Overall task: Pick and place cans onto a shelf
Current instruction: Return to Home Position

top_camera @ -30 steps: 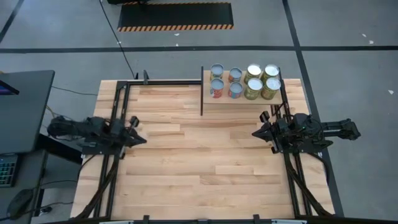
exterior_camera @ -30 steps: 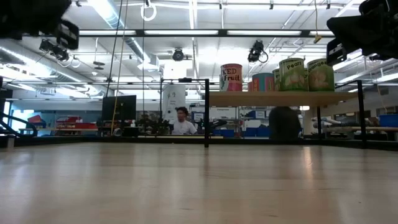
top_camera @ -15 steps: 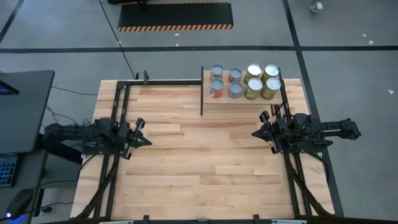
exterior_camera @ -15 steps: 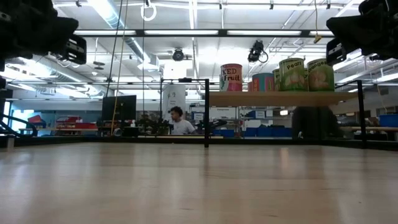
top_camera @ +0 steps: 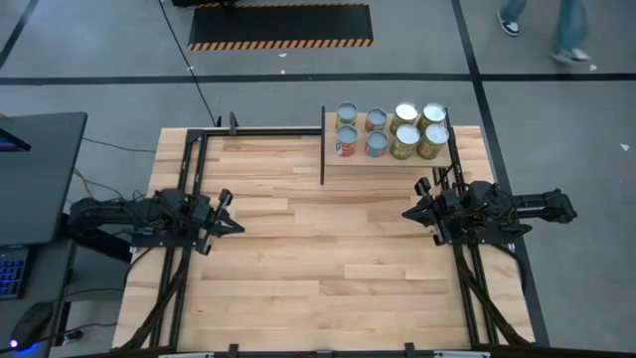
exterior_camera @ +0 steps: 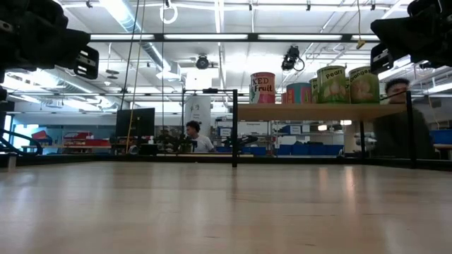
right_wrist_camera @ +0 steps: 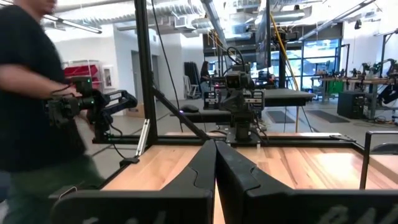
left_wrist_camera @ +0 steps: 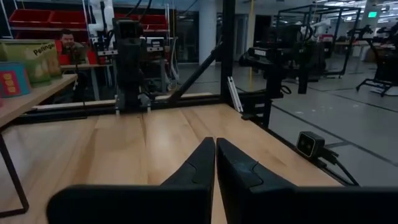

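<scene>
Left gripper (left_wrist_camera: 215, 142) closed; cans (top_camera: 376, 141) upright.

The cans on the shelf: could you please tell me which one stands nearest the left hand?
The orange-red can at the panel end of the row nearer the arms; the other seven stand farther along the shelf or behind it.

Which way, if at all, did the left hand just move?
Yes. In the low view the dark two-finger left hand has moved down over the light-wood plank tabletop, with hardly any sideways shift.
</scene>
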